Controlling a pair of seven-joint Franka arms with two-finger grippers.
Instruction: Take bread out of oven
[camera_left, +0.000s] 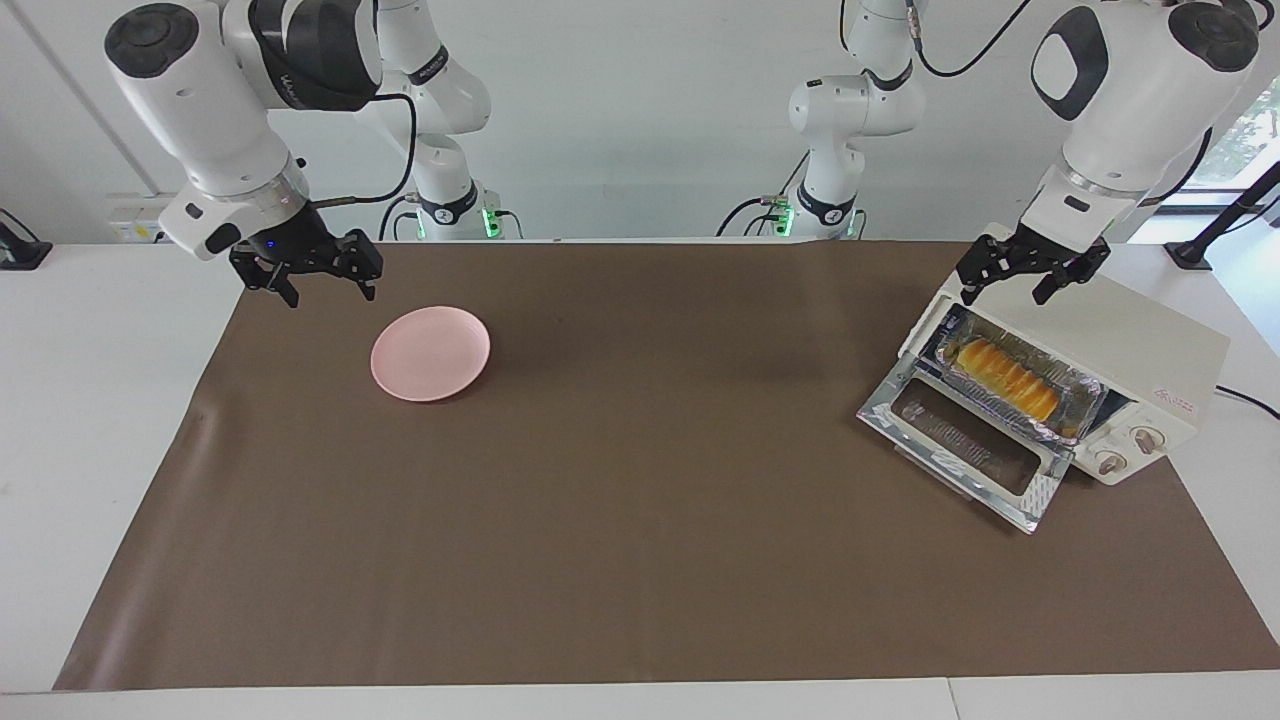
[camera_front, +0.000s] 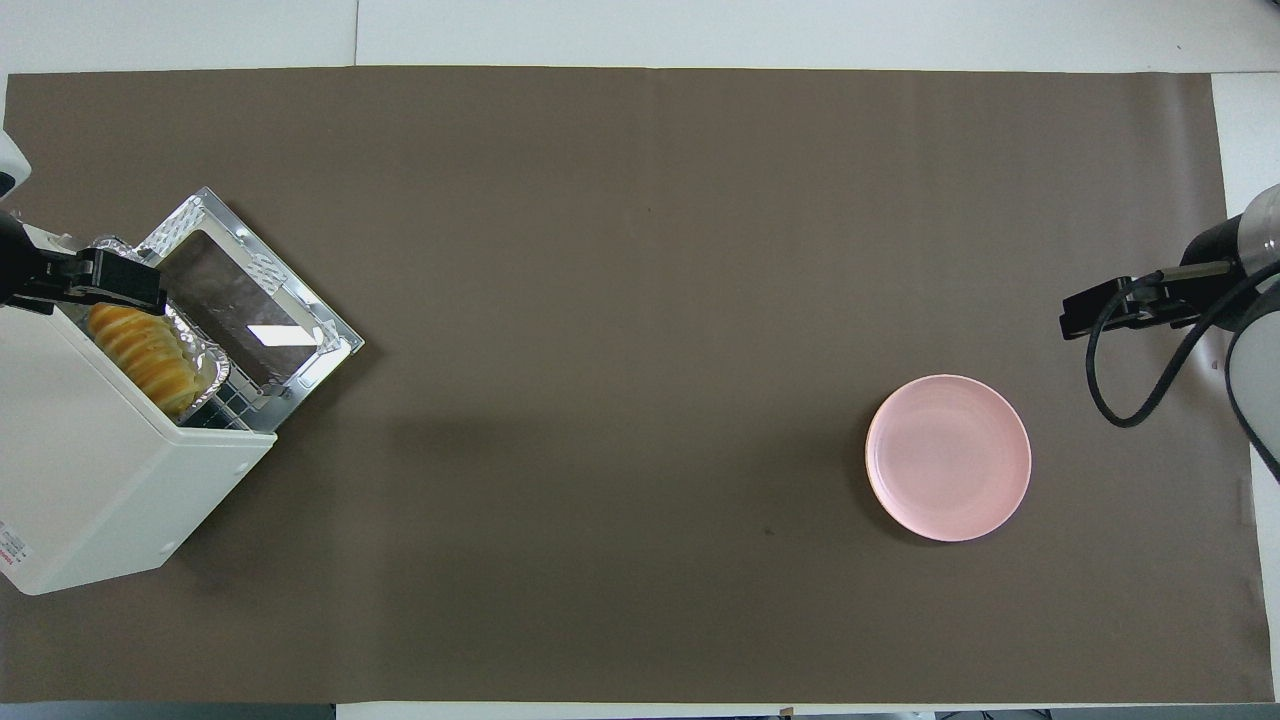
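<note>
1. We count one oven (camera_left: 1120, 345), cream-white, standing at the left arm's end of the table on the brown mat (camera_left: 650, 520). Its one door (camera_left: 965, 440) is folded down flat, the glass window facing up.
2. We count one loaf of bread (camera_left: 1005, 379), golden and ridged, lying inside the oven in one crinkled foil tray (camera_left: 1080, 405). The tray sits in the open mouth of the oven, just above the lowered door.
3. We count two knobs (camera_left: 1130, 450) on the oven's front panel, one above the other.
4. We count one pink plate (camera_left: 431, 353), bare, toward the right arm's end of the table and well apart from the oven.
5. We count two grippers.
   - The left gripper (camera_left: 1030, 280) hangs over the oven's top edge, above the end of the tray farther from the robots. Its fingers are spread apart and hold nothing, clear of bread and tray.
   - The right gripper (camera_left: 322, 285) hangs over the mat near the plate, toward the right arm's end of the table. Its fingers are also spread and empty; this arm waits.
</note>
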